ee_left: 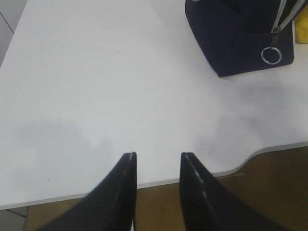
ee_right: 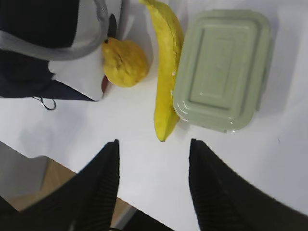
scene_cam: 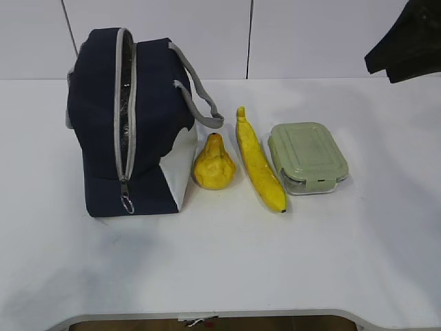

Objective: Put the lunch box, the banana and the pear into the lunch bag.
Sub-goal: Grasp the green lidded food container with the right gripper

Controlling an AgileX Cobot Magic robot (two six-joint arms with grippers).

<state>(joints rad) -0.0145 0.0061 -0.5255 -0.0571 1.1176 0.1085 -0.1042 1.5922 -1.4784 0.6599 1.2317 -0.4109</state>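
The navy lunch bag (scene_cam: pixel 103 124) stands at the left, its grey zipper run down to the ring pull (scene_cam: pixel 127 203), with silver lining showing in the slit. To its right lie the yellow pear (scene_cam: pixel 213 163), the banana (scene_cam: pixel 258 162) and the green-lidded lunch box (scene_cam: pixel 306 157) in a row. My right gripper (ee_right: pixel 154 142) is open and empty, held above the table well to the right of the lunch box, with the banana and pear (ee_right: pixel 125 62) beyond. My left gripper (ee_left: pixel 158 155) is open and empty over the table's front edge, well away from the bag (ee_left: pixel 236 38).
The white table (scene_cam: pixel 220 262) carries only these things. Its front edge has a curved cut-out (ee_left: pixel 250 156). Part of my right arm (scene_cam: pixel 406 38) hangs dark at the top right of the exterior view. A white wall stands behind the table.
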